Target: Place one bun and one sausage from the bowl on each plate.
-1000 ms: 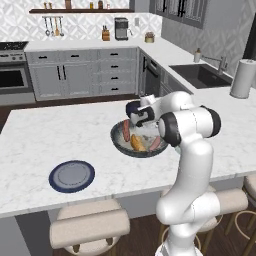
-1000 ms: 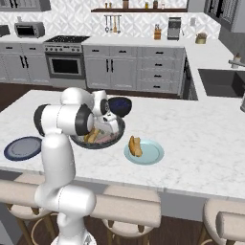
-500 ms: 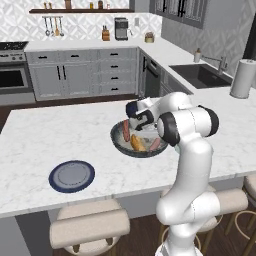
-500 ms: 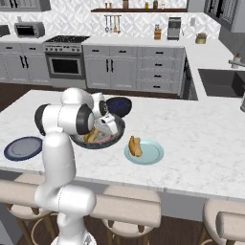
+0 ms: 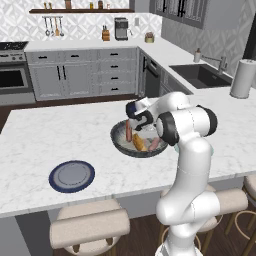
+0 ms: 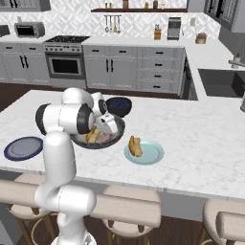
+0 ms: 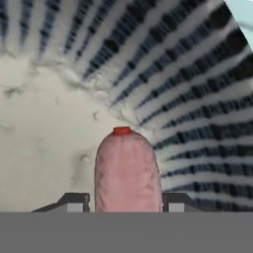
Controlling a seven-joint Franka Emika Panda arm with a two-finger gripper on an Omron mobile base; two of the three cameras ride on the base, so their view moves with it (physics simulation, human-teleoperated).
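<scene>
Kitchen setting, grey cabinets along the back wall, oven at one end, sink off to the side. White marble table (image 5: 60,130) runs across the middle with stools tucked under its near edge. Bowl (image 5: 118,138), wide and dark grey with a paler speckled interior, sits near the table's centre; hand view shows its ribbed wall and pale floor close up. Tool (image 7: 126,200) is down inside the bowl, clenched on a pink sausage (image 7: 127,170) with a small red tip, one dark finger pad on each side of it. From the left base view the sausage (image 5: 129,131) is in the tool (image 5: 131,120) at the bowl's right side, well clear of the rim; whether its lower end touches the bowl floor, cannot tell. More food lies in the bowl beside it: a yellow-brown bun (image 5: 139,143) and another pink sausage (image 5: 155,145). Teal plate (image 6: 152,152) lies just beside the bowl (image 6: 117,128) on the table and carries one bun (image 6: 135,146) on its left half. Navy plate (image 5: 72,176) sits well apart from the bowl, toward the table's near edge. Small dark blue bowl (image 6: 118,105) stands just behind the grey bowl.
</scene>
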